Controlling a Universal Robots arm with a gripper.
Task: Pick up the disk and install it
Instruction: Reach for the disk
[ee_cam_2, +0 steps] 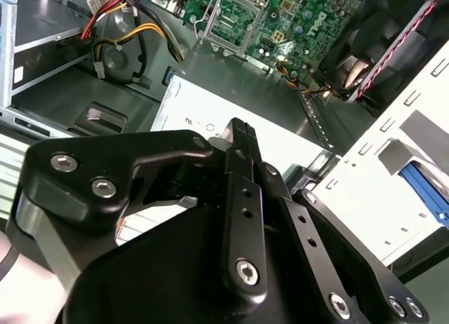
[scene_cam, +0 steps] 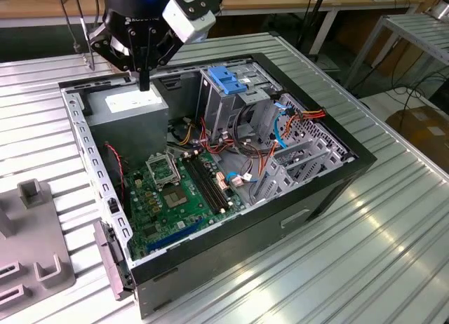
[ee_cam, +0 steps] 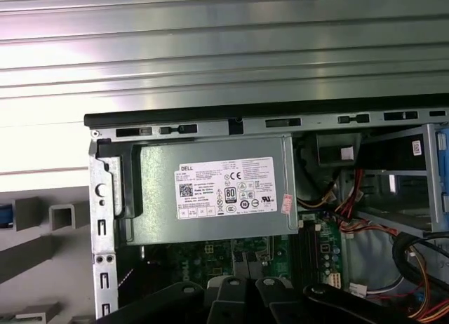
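Gripper [ee_cam_2: 240,131] jaws were closed and empty above the power supply [ee_cam: 210,191]. Light-blue edge beyond the chassis wall [ee_cam_2: 393,149] was judged the disk [ee_cam_2: 424,191], lying lateral to the jaws, long axis indeterminate.

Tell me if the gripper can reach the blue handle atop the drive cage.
Probably yes: the case lies open, nothing covers the blue handle, and the gripper hangs close by above the grey box.
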